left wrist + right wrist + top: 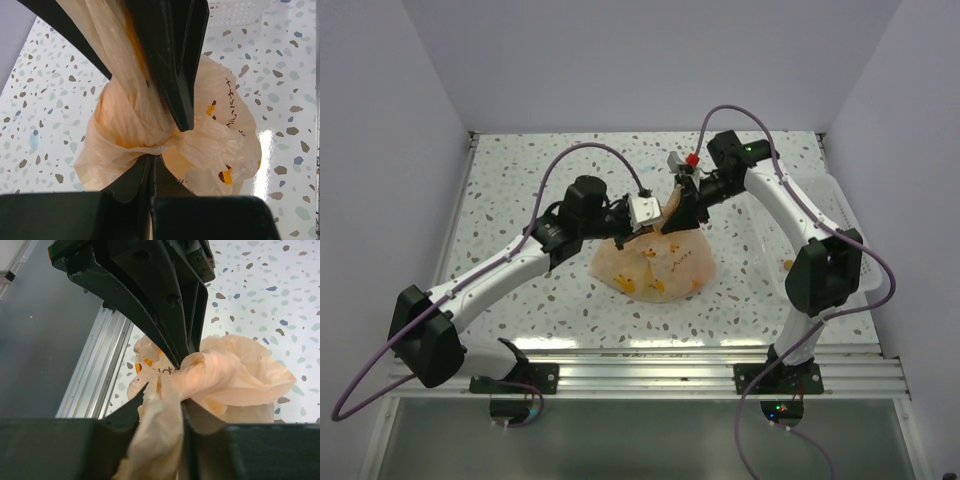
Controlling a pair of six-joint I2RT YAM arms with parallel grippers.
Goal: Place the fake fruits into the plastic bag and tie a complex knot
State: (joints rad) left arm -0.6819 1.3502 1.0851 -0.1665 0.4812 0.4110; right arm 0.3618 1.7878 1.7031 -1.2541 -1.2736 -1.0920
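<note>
The peach-orange plastic bag lies in the middle of the table with yellow and orange shapes printed on it. Its handles rise into a twisted bunch between the two grippers. My left gripper is shut on a thin fold of the bag just below the twist. My right gripper is slightly open around a handle strip, beside the other gripper's black fingers. A wrapped loop of handle shows; whether it is a finished knot I cannot tell.
A white plastic tray stands at the right edge of the table with one small orange piece in it. The tray also shows in the left wrist view. A metal rail runs along the near edge.
</note>
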